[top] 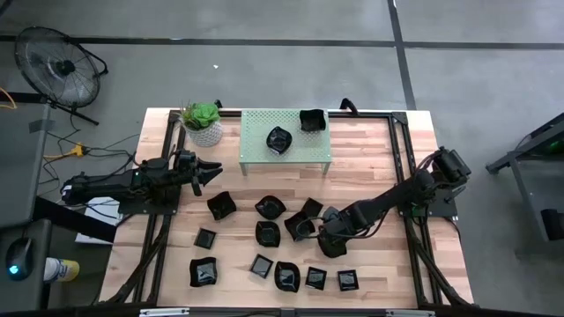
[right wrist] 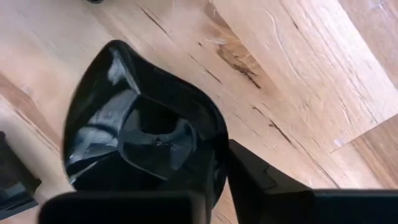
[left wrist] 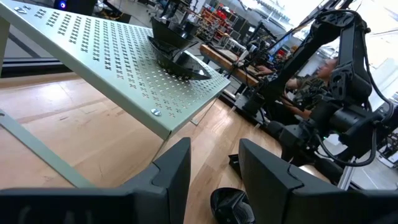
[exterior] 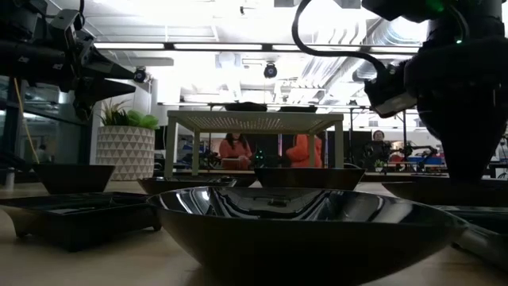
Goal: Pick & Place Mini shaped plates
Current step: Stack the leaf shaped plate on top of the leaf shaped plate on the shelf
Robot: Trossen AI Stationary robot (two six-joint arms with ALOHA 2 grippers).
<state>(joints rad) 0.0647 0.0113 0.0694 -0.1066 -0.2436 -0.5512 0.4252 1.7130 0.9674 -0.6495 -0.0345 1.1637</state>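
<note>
- 2 mini shaped plates sit on the perforated green shelf at the far middle of the table: a wavy-rimmed dish near its centre, a squarer dish at its right far corner.
- About 12 more black plates lie scattered on the wood in front of the shelf, toward the near edge; exact count uncertain where my right arm covers them.
- My right gripper is down among that cluster, right of centre. In the right wrist view my fingers pinch the rim of a rounded glossy plate that lies over the wood; grasping it.
- My left gripper hangs above the table's left side, just left of the shelf, fingers parted with nothing between them.
- Potted plant stands at the shelf's left end.
</note>
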